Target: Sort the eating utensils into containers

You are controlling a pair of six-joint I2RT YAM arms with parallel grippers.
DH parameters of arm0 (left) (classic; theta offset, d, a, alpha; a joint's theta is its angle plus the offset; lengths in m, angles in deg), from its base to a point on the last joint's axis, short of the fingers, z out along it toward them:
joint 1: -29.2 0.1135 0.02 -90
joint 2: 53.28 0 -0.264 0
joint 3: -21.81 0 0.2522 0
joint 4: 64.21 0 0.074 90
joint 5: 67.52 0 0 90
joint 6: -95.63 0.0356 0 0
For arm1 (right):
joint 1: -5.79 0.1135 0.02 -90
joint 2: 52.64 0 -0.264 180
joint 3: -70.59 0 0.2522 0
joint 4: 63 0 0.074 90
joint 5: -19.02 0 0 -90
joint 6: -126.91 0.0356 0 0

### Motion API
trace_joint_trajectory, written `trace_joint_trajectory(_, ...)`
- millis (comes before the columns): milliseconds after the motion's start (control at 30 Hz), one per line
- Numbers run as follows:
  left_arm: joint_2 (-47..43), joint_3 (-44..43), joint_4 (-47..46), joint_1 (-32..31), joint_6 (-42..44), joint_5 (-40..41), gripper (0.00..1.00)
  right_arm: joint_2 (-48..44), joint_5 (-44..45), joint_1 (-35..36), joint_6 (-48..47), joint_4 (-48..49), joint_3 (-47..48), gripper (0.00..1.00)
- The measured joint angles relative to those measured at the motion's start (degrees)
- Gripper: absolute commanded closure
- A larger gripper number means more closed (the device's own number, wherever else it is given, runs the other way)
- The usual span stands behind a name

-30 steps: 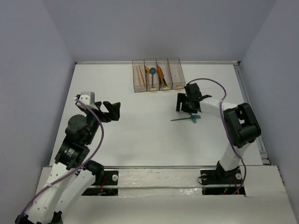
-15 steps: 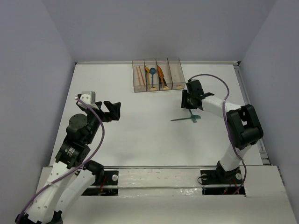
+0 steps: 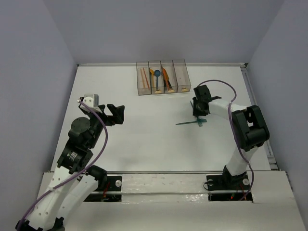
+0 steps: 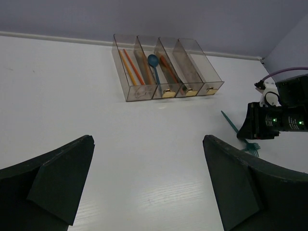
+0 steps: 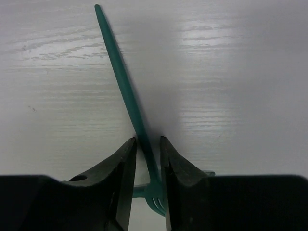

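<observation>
The right pincer (image 3: 197, 112) is down at the white surface (image 3: 144, 139), well to the right of centre and a little nearer the arms than the containers (image 3: 182, 76). In the right wrist view its two fingers (image 5: 126, 163) stand narrowly apart, one on each side of the thin handle of a teal fork (image 5: 122, 82), low on the handle, just above the tines. The gap is slim, but I cannot tell whether the pads press the handle. The fork lies flat on the surface, and a second teal utensil (image 3: 185, 123) crosses it near the head. The containers, four joined clear bins, sit at the far edge of the surface. The leftmost bin holds orange-red sticks (image 3: 144, 77), the next a blue spoon (image 3: 157, 76), and the third an orange piece (image 3: 166, 77). The left pincer (image 3: 118, 114) is raised on the left side, well apart from all of this, its fingers (image 4: 62, 178) spread wide with nothing between them.
</observation>
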Motion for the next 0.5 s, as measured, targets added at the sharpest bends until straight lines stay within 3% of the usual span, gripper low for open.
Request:
trace_joint_trajectory(167, 0.0, 0.0, 0.0, 0.0, 0.0, 0.0, 0.01, 0.0, -0.42, -0.15, -1.44, -0.59, 0.28, 1.0)
trace_joint_trajectory(500, -0.04, 0.0, 0.0, 0.0, 0.0, -0.02, 0.01, -0.52, -1.27, -0.28, -4.04, -4.96, 3.43, 1.0)
